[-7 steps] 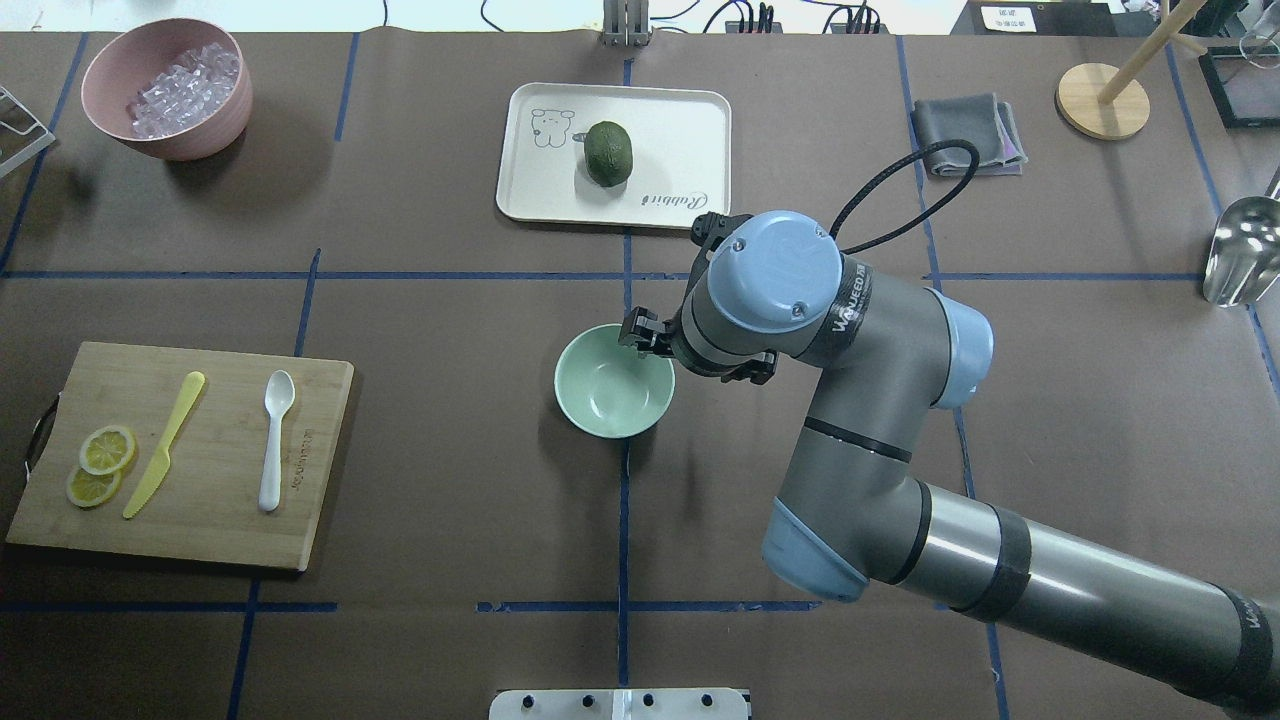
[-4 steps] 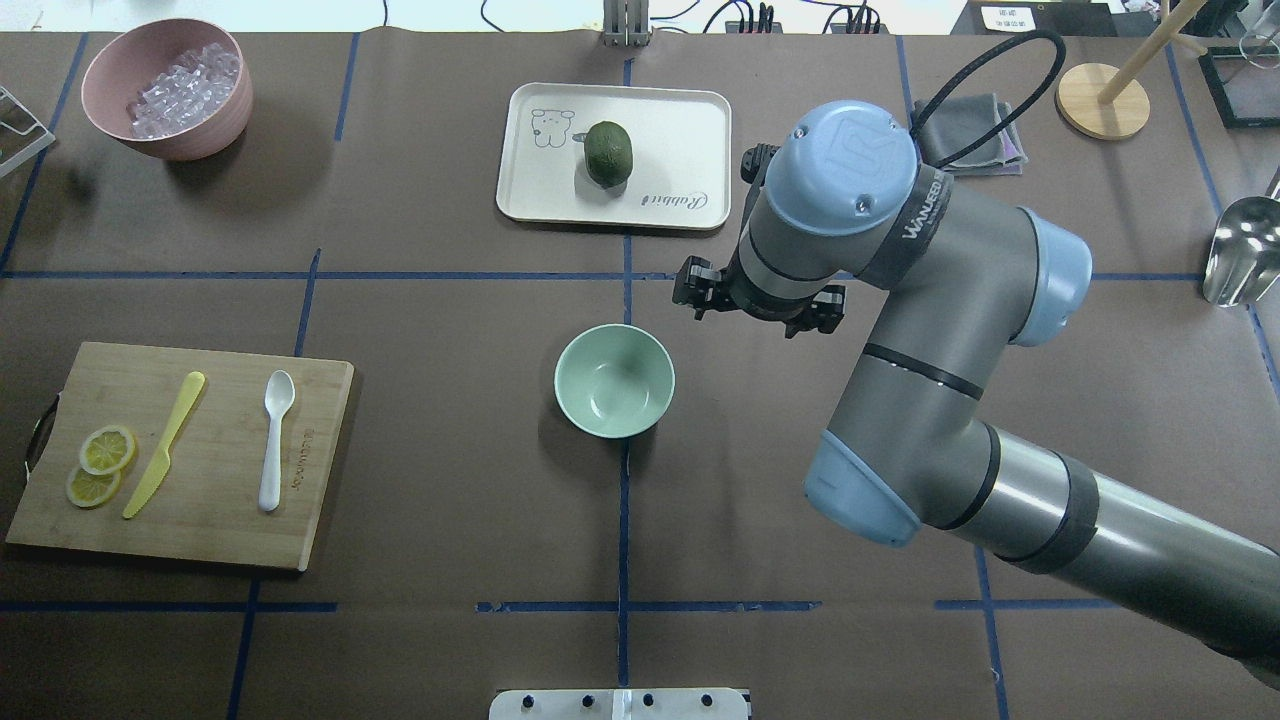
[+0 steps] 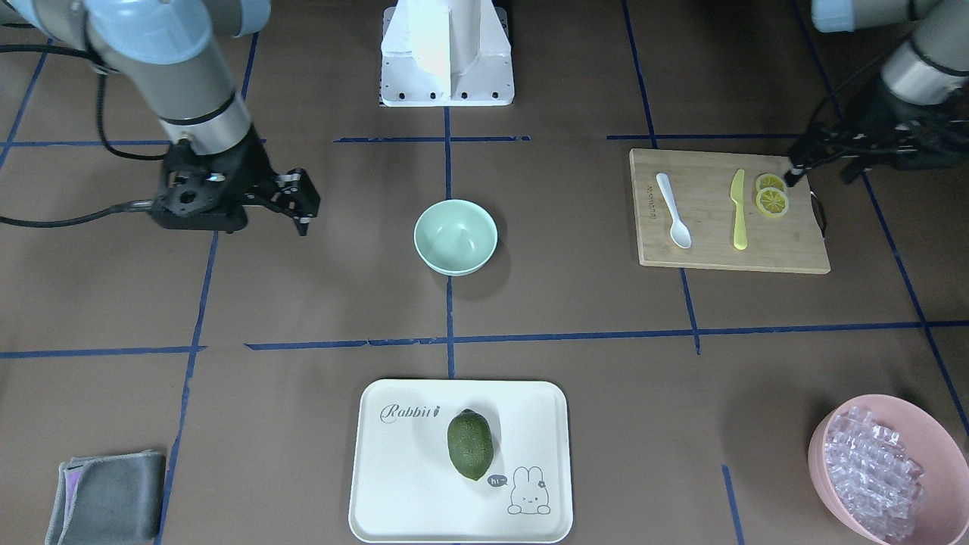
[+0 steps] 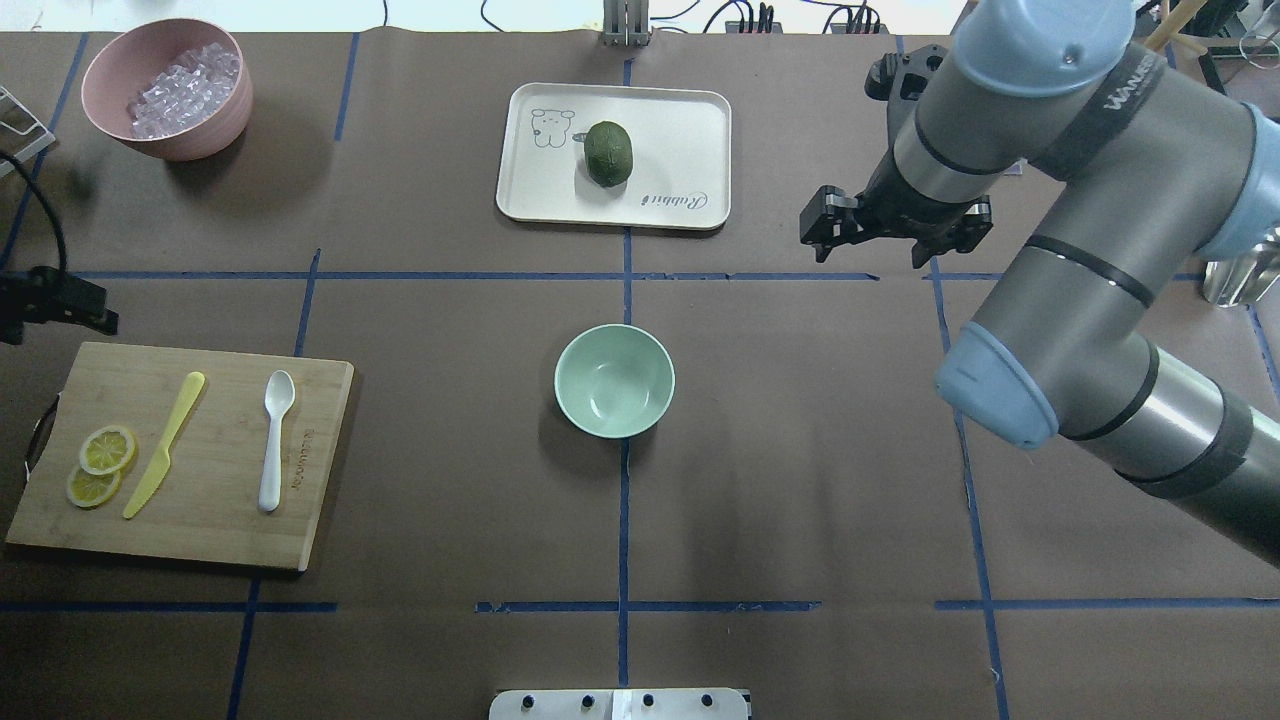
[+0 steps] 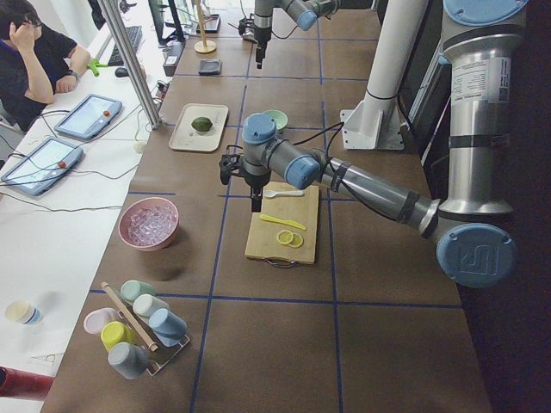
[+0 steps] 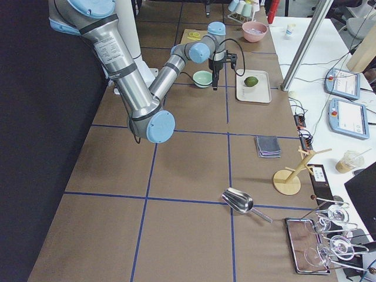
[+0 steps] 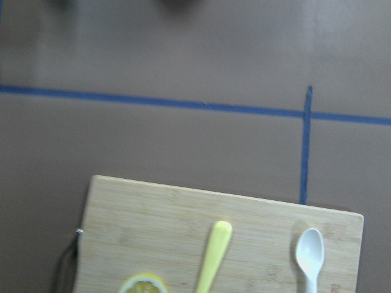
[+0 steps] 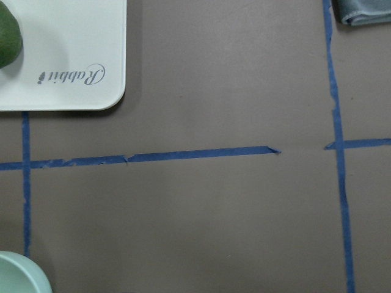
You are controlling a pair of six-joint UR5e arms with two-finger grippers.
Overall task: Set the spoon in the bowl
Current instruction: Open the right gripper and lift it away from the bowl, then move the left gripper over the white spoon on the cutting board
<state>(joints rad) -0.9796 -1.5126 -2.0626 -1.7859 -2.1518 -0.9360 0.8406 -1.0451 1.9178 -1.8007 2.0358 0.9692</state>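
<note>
The white spoon [image 4: 275, 440] lies on the bamboo cutting board [image 4: 200, 530] at the left, scoop away from the robot. It also shows in the front view [image 3: 673, 210] and in the left wrist view [image 7: 310, 256]. The mint-green bowl [image 4: 614, 380] stands empty at the table's middle [image 3: 455, 236]. My right gripper [image 4: 890, 238] hangs open and empty, beyond the bowl and to its right [image 3: 235, 206]. My left gripper [image 4: 62, 300] is at the left edge, just beyond the board's far corner [image 3: 863, 160]. It looks open and empty.
A yellow knife [image 4: 165, 443] and lemon slices [image 4: 100, 465] share the board. A white tray [image 4: 690, 130] holds a green fruit [image 4: 608, 153]. A pink bowl of ice cubes [image 4: 165, 85] is at the far left. A grey cloth [image 3: 106, 496] and a metal scoop [image 4: 1240, 250] are at the right.
My right arm has lifted off the bowl's rim and swung away to the far right. My left gripper has come into view at the left edge. Bowl and spoon have not moved.
</note>
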